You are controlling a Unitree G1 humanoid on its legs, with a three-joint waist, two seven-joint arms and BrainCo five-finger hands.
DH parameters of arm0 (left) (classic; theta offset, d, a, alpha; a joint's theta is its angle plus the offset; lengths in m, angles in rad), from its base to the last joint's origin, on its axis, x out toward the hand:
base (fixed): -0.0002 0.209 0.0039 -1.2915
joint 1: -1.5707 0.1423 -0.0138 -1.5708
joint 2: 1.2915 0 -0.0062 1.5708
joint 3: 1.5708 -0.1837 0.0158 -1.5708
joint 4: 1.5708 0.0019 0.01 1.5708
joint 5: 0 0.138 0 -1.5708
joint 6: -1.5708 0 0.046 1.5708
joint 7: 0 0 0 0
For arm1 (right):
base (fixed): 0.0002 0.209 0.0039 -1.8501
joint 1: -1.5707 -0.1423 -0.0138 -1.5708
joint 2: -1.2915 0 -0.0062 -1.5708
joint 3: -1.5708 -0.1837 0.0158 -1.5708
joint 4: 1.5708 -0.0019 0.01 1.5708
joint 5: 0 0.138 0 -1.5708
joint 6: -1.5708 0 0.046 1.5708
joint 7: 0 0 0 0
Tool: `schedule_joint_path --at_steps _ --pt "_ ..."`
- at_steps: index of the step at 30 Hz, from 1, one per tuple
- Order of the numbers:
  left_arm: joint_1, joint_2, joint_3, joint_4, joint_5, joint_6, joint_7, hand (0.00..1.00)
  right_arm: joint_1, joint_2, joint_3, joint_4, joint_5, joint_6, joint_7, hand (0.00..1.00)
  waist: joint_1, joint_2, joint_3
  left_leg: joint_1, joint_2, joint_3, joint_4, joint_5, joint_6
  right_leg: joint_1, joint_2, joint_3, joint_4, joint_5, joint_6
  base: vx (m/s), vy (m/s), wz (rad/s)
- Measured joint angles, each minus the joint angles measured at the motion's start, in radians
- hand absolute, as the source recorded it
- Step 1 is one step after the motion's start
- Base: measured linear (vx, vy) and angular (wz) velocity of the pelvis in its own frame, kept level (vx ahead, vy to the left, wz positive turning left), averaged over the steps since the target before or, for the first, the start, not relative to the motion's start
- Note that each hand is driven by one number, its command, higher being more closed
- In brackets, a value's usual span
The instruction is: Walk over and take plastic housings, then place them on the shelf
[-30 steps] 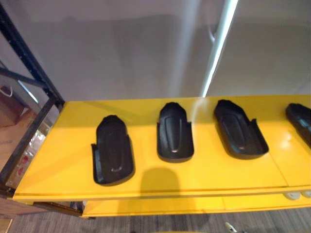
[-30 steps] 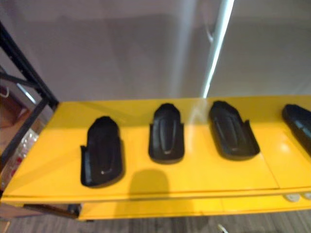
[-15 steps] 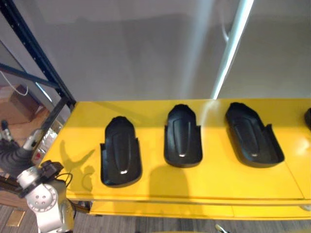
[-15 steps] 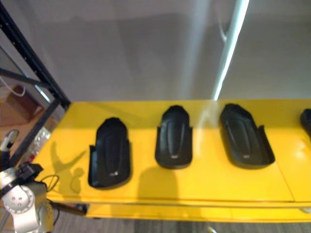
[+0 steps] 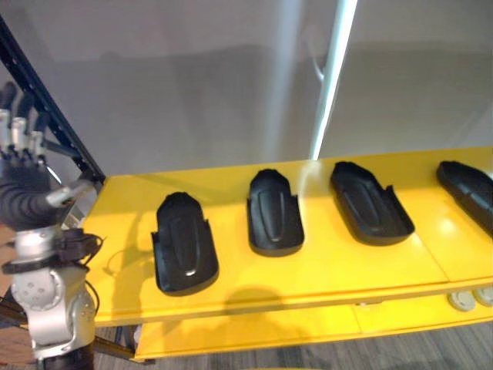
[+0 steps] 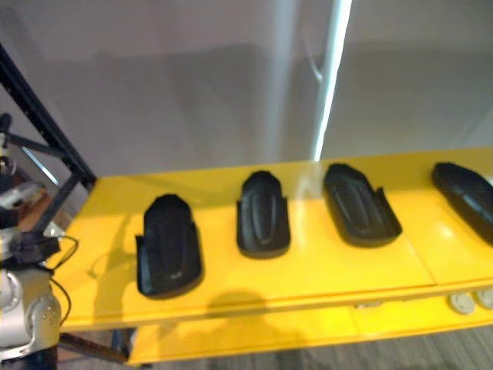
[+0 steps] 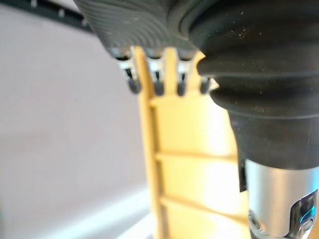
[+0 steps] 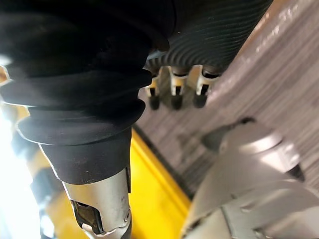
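"Where are the housings?"

"All on the yellow shelf [image 5: 323, 270], in a row and apart from each other: the leftmost housing [image 5: 183, 243] at eight o'clock, the second housing [image 5: 274, 213] near centre, the third housing [image 5: 370, 203] toward three, the fourth housing [image 5: 468, 189] at three."

"And the hands?"

"The left hand [image 5: 23, 193] is raised at nine o'clock beside the shelf's end, fingers straight, empty. The right hand [image 8: 172, 84] hangs over the grey floor [image 8: 279, 74], fingers relaxed, holding nothing."

Probably warehouse or workshop: yellow shelf [image 5: 323, 266] on black steel rack [image 6: 46, 112], 4 plastic housings [image 5: 275, 213].
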Motion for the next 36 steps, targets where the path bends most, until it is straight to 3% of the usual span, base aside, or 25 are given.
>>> schedule_joint_path --at_steps 5,9,11,13,15,16,17,18,20,23,25,27,28,30,35,36 --pt "0.000 -0.009 -0.037 0.003 -0.058 0.037 0.022 0.00 -0.026 0.002 0.016 0.000 0.042 -0.030 -0.008 0.00 0.006 -0.022 -0.007 -0.005 0.012 -0.026 0.005 0.013 -0.002 0.037 0.018 -0.025 -0.031 0.026 0.010 0.11 -0.028 0.19" --pt "0.019 -0.022 -0.044 0.030 -0.057 0.058 0.088 0.00 -0.070 0.000 0.051 -0.004 0.040 -0.031 -0.015 0.00 0.015 -0.023 -0.008 -0.005 0.012 -0.025 0.006 0.013 -0.002 0.037 0.018 -0.022 -0.032 0.028 0.007 0.05 0.003 0.01" --pt "0.080 -0.078 -0.035 0.034 -0.057 0.059 0.127 0.00 -0.082 0.000 0.100 -0.004 0.029 -0.021 -0.006 0.00 0.026 -0.022 -0.005 -0.081 0.025 -0.041 0.141 -0.051 0.013 0.036 0.014 -0.030 -0.044 0.028 0.008 0.00 0.007 0.11" --pt "0.125 -0.136 -0.029 0.035 -0.054 0.058 0.132 0.00 -0.092 -0.012 0.128 -0.003 0.024 -0.016 0.000 0.00 0.032 -0.003 0.011 -0.208 0.053 -0.108 0.390 -0.132 0.033 0.047 0.028 -0.071 -0.053 0.028 0.008 -0.05 -0.031 0.40" --pt "0.174 -0.192 -0.023 0.040 -0.055 0.056 0.121 0.00 -0.114 -0.047 0.152 -0.001 0.011 -0.016 -0.001 0.00 0.063 0.050 0.057 -0.275 0.096 -0.137 0.572 -0.155 0.045 0.069 0.057 -0.075 -0.039 0.020 -0.003 -0.11 -0.013 0.15" --pt "0.194 -0.204 -0.022 0.040 -0.055 0.051 0.115 0.00 -0.127 -0.060 0.152 -0.001 0.014 -0.017 -0.002 0.00 0.073 0.070 0.066 -0.285 0.106 -0.140 0.585 -0.151 0.046 0.063 0.065 -0.074 -0.025 0.012 -0.013 -0.12 -0.007 0.05" --pt "0.214 -0.212 -0.031 0.040 -0.054 0.041 0.111 0.00 -0.147 -0.074 0.152 0.002 0.046 -0.017 -0.006 0.00 0.075 0.085 0.066 -0.280 0.101 -0.165 0.534 -0.131 0.023 0.044 0.066 -0.079 -0.006 -0.002 -0.030 -0.14 0.019 0.17" --pt "0.225 -0.213 -0.033 0.039 -0.052 0.027 0.106 0.00 -0.162 -0.077 0.151 0.004 0.067 -0.019 -0.015 0.00 0.077 0.069 0.063 -0.258 0.092 -0.173 0.459 -0.111 0.018 0.011 0.043 -0.080 0.001 -0.004 -0.036 -0.15 0.026 0.19" --pt "0.227 -0.214 -0.035 0.035 -0.047 -0.008 0.102 0.00 -0.176 -0.082 0.148 0.000 0.094 -0.027 -0.030 0.00 0.079 0.080 0.064 -0.254 0.113 -0.152 0.564 -0.152 0.062 -0.019 0.038 -0.075 0.020 0.009 -0.034 -0.12 0.023 -0.11" --pt "0.196 -0.213 -0.052 0.021 -0.015 -0.037 0.098 0.00 -0.147 -0.086 0.120 -0.013 0.102 -0.028 -0.049 0.00 0.033 0.080 0.060 -0.133 0.121 -0.126 0.554 -0.167 0.052 -0.024 0.007 -0.072 0.025 0.033 -0.016 -0.06 0.099 -0.01" --pt "0.158 -0.211 -0.087 0.016 -0.013 -0.039 0.107 0.00 -0.131 -0.091 0.077 -0.015 0.105 -0.029 -0.059 0.00 0.020 0.097 0.045 -0.083 0.103 -0.127 0.401 -0.170 0.015 -0.067 -0.006 -0.070 0.041 0.055 0.002 -0.06 0.232 0.24" --pt "0.086 -0.200 -0.133 0.019 -0.017 -0.024 0.115 0.00 -0.113 -0.061 0.041 -0.011 0.121 -0.028 -0.070 0.00 -0.003 0.073 0.061 -0.033 0.053 -0.119 0.251 -0.173 0.001 -0.115 -0.050 -0.071 0.094 0.065 0.017 -0.13 0.292 0.30" --pt "0.079 -0.200 -0.149 0.023 -0.018 -0.021 0.115 0.00 -0.106 -0.050 0.038 -0.011 0.123 -0.028 -0.071 0.00 -0.005 0.066 0.065 -0.022 0.043 -0.116 0.235 -0.178 -0.006 -0.118 -0.059 -0.070 0.108 0.066 0.019 -0.13 0.248 0.08" --pt "0.098 -0.197 -0.169 0.034 -0.028 0.002 0.110 0.00 -0.082 -0.007 0.029 -0.011 0.122 -0.028 -0.085 0.00 -0.003 0.023 0.084 0.012 0.008 -0.104 0.233 -0.192 -0.005 -0.102 -0.095 -0.040 0.127 0.095 0.014 -0.18 0.230 -0.11" --pt "0.140 -0.172 -0.158 0.072 -0.034 0.061 0.072 0.00 -0.005 0.037 0.012 -0.012 0.120 -0.029 -0.089 0.00 -0.004 0.005 0.076 -0.026 0.006 -0.099 0.315 -0.254 0.042 -0.089 -0.095 -0.038 0.080 0.214 -0.019 -0.18 0.127 -0.04" --pt "0.142 -0.172 -0.169 0.083 -0.033 0.071 0.027 0.00 0.011 0.051 0.013 -0.014 0.120 -0.029 -0.095 0.00 -0.014 0.017 0.073 -0.041 0.024 -0.102 0.314 -0.254 0.049 -0.104 -0.073 0.000 0.137 0.187 -0.041 -0.14 0.055 0.28"
